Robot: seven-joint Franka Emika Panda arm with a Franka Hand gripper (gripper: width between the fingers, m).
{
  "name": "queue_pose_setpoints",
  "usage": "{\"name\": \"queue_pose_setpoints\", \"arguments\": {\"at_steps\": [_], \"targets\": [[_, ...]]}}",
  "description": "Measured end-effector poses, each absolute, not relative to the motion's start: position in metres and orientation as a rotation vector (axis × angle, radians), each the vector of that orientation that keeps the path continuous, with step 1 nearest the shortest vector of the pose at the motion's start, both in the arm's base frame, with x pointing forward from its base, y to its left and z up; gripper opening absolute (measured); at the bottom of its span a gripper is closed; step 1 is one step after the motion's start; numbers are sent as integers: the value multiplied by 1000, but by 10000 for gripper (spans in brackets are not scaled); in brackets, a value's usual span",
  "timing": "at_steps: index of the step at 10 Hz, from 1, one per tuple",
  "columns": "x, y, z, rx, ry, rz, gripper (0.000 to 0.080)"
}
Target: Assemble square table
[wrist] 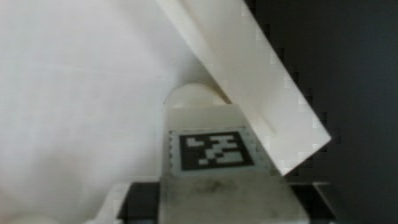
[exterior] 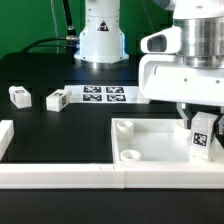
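Black work surface (exterior: 60,130) holds a short white tagged leg block (exterior: 18,95) and a second leg block (exterior: 57,99), lying spare. Rightward, the white plastic square tray-like top (exterior: 150,138) lies sockets-up. The gripper (exterior: 202,122) is clamped on a third leg block (exterior: 203,138) at its right corner, probably for seating.

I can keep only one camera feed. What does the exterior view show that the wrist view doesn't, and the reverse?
Exterior only: a loose leg block, a second one, the marker board and the robot's base. Wrist only: a close look at the held leg's rounded tip beside the tabletop's rim. Both: the held leg, gripped by the tool, and the tabletop.
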State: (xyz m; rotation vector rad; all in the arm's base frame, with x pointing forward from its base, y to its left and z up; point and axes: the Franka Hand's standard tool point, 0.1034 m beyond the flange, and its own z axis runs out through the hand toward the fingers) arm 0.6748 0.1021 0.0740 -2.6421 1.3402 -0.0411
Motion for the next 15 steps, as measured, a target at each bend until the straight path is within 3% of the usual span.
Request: {"name": "queue_pose_setpoints", "arguments": {"at_steps": [2, 5, 6, 7, 8, 9, 15], "targets": [[674, 104, 72, -2319, 1718, 71, 297], [673, 110, 72, -2160, 1902, 121, 297], [673, 110, 72, -2214, 1835, 108, 366], [673, 109, 72, -2250, 1798, 102, 366], [671, 107, 71, -2412, 1608, 75, 549], [673, 106, 72, -2559, 1392, 32, 618], [675, 102, 74, -2911, 582, -73, 649]]}}
